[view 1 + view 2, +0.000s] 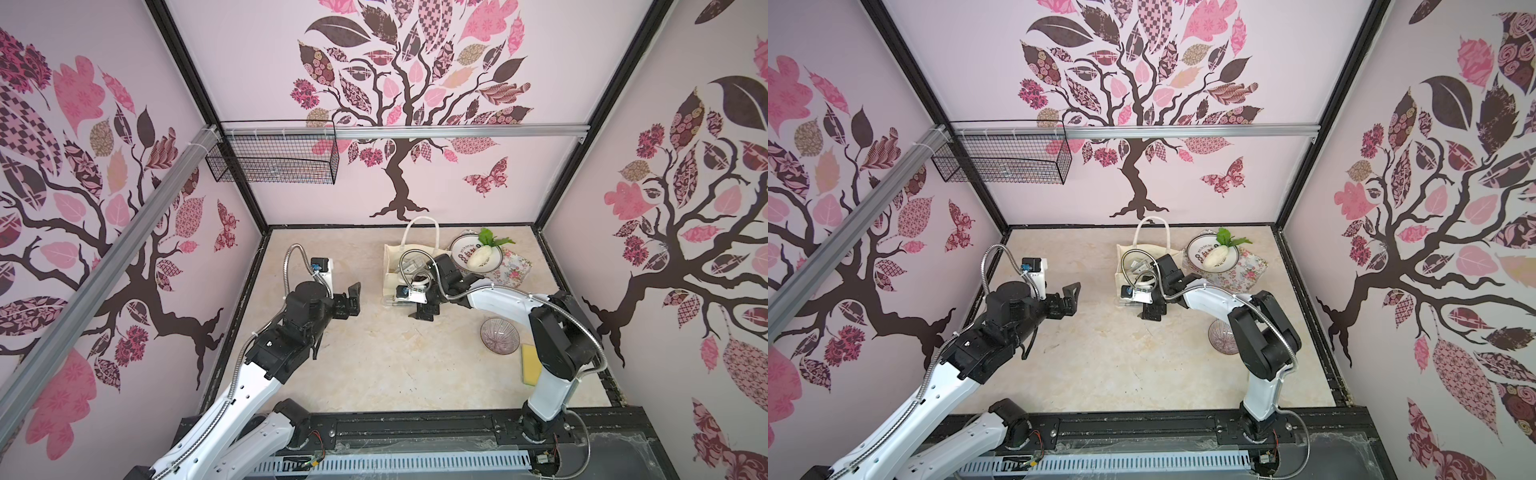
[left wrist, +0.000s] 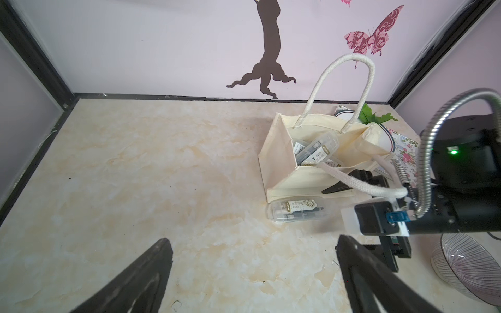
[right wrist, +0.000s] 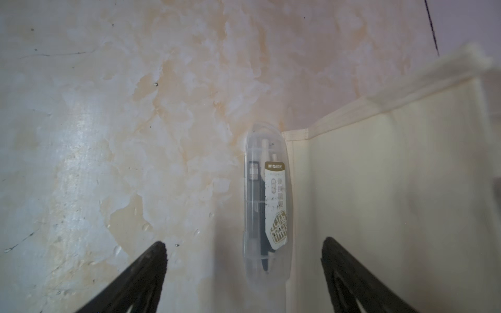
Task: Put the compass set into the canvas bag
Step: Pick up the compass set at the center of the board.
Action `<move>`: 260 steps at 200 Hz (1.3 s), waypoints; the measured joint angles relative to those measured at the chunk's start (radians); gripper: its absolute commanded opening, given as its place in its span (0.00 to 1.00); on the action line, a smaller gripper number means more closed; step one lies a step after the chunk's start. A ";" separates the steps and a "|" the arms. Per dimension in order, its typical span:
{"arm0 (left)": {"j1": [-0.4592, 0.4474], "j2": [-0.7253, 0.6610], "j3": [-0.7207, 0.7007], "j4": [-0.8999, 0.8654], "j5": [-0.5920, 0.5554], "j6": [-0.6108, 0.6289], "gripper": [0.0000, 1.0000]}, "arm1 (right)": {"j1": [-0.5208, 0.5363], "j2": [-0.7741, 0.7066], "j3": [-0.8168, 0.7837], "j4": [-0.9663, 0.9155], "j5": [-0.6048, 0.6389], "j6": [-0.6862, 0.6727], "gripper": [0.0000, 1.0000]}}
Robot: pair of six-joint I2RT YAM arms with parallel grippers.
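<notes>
The marbled table (image 1: pixel 374 365) carries a bag (image 1: pixel 392 266), a compass set (image 2: pixel 295 210) just beside its wall, a floral cloth (image 1: pixel 513 266), a glass bowl (image 1: pixel 500 336) and a yellow sponge (image 1: pixel 530 365)

Left fingers (image 2: pixel 143 281), right fingers (image 3: pixel 141 281) wide apart

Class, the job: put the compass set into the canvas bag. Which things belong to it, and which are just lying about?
Belong: canvas bag; compass set lying beside it; open right gripper above it.
Lying about: plate, radish, glass bowl, sponge, wire basket.
</notes>
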 measured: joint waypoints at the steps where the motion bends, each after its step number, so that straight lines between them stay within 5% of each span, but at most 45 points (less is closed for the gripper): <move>1: 0.000 0.000 0.000 0.000 0.000 0.000 0.97 | 0.000 0.002 0.001 -0.001 0.000 0.000 0.91; 143: 0.002 -0.009 -0.012 0.001 -0.001 0.002 0.97 | 0.000 0.325 0.347 -0.212 0.046 -0.038 0.86; 260: 0.006 -0.018 -0.036 0.001 0.000 0.003 0.97 | 0.005 0.354 0.389 -0.342 -0.013 -0.014 0.48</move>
